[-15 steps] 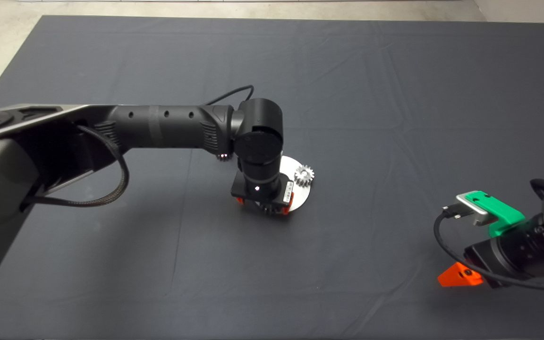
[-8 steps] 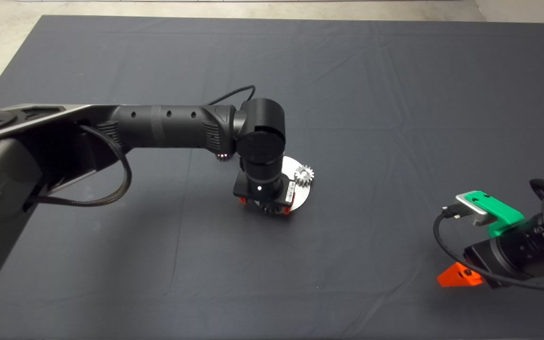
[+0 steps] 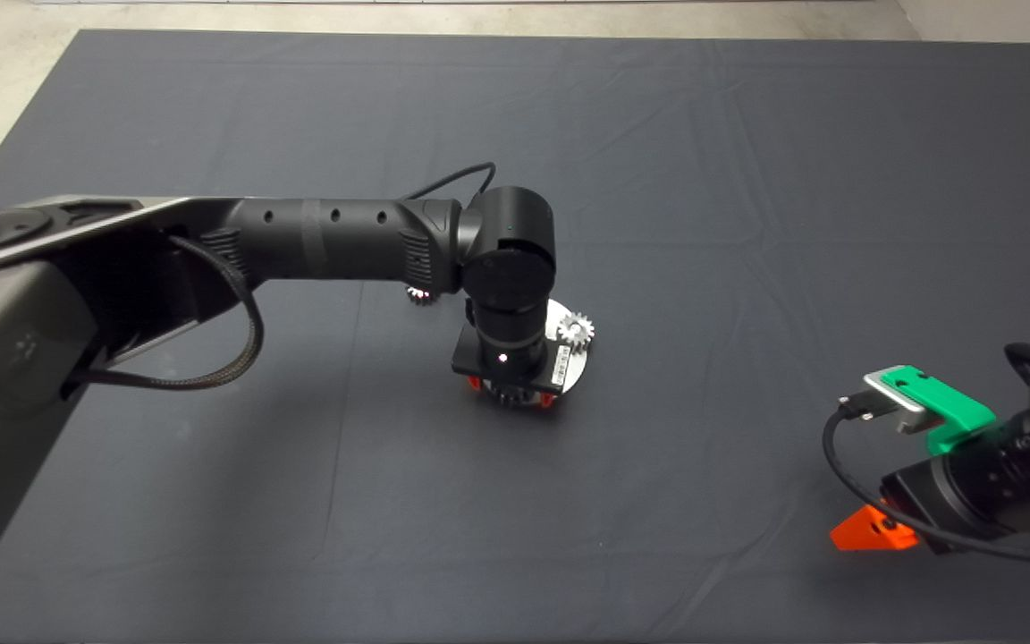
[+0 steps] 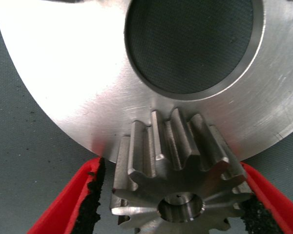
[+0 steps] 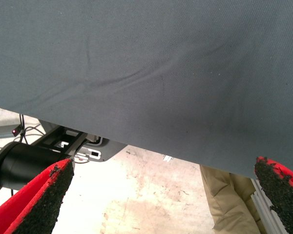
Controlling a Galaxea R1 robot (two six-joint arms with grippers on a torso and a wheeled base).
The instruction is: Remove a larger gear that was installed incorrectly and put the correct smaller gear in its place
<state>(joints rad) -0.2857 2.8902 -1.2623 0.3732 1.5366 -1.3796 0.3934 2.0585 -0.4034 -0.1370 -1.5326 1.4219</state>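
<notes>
Step in hand, as judged: fitting the replacement. The left claw (image 3: 511, 392) stands over the near edge of the round metal plate (image 4: 73, 73), its pads open around the smaller gear (image 4: 178, 180), whose bore appears filled by a peg. The larger gear (image 3: 576, 329) sits on the plate's right edge; whether it is on a peg cannot be told. Another small gear (image 3: 419, 293) lies on the mat (image 3: 747, 179), partly behind the arm. The plate's centre hole holds nothing. The right claw (image 3: 873, 529) is parked at lower right, spread wide, empty.
</notes>
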